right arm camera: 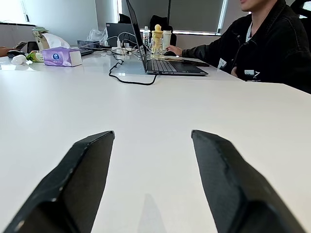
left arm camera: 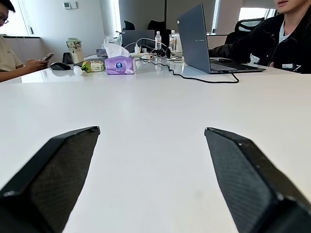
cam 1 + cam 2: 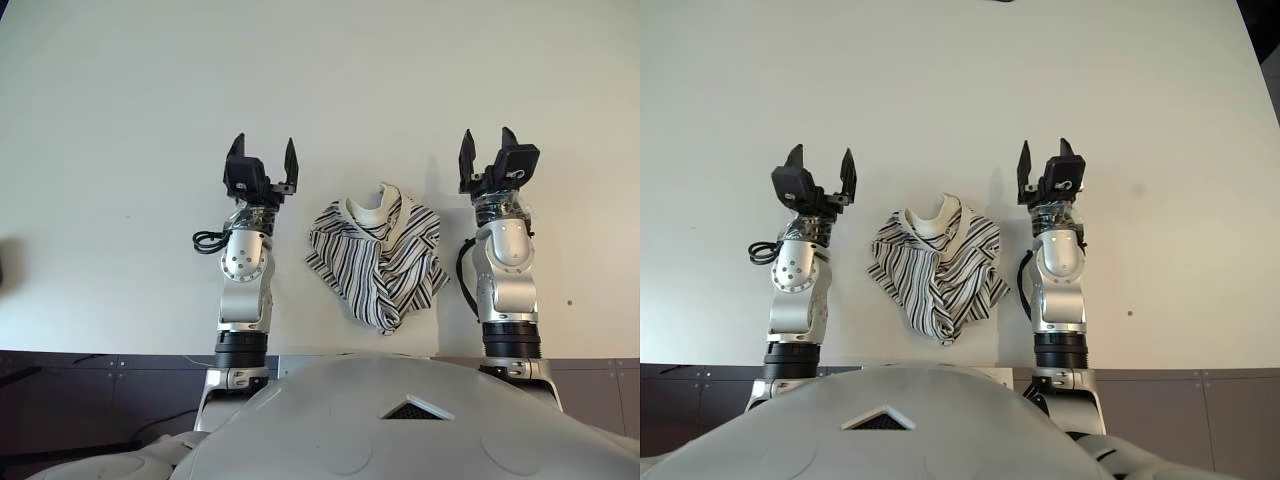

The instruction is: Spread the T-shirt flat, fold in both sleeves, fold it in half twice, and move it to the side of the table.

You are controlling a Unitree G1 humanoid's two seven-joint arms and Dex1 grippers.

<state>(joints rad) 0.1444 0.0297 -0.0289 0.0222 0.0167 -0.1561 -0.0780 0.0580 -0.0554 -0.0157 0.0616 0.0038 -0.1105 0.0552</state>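
On either side of the T-shirt (image 3: 378, 262), both tools are empty. Left gripper (image 3: 265, 150) sits just left of it, fingers spread wide. Right gripper (image 3: 487, 140) sits just right of it, about half open. Neither touches the cloth. T-shirt is a crumpled striped heap on the white table (image 3: 120, 100), collar on its far side. Laptop (image 1: 163, 65) and tissue box (image 2: 119, 65) stand well beyond it.

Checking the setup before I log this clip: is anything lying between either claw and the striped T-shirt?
Nothing visible does. The crumpled T-shirt lies on the table between the two arms; the open left claw and open right claw flank it, apart from the cloth.
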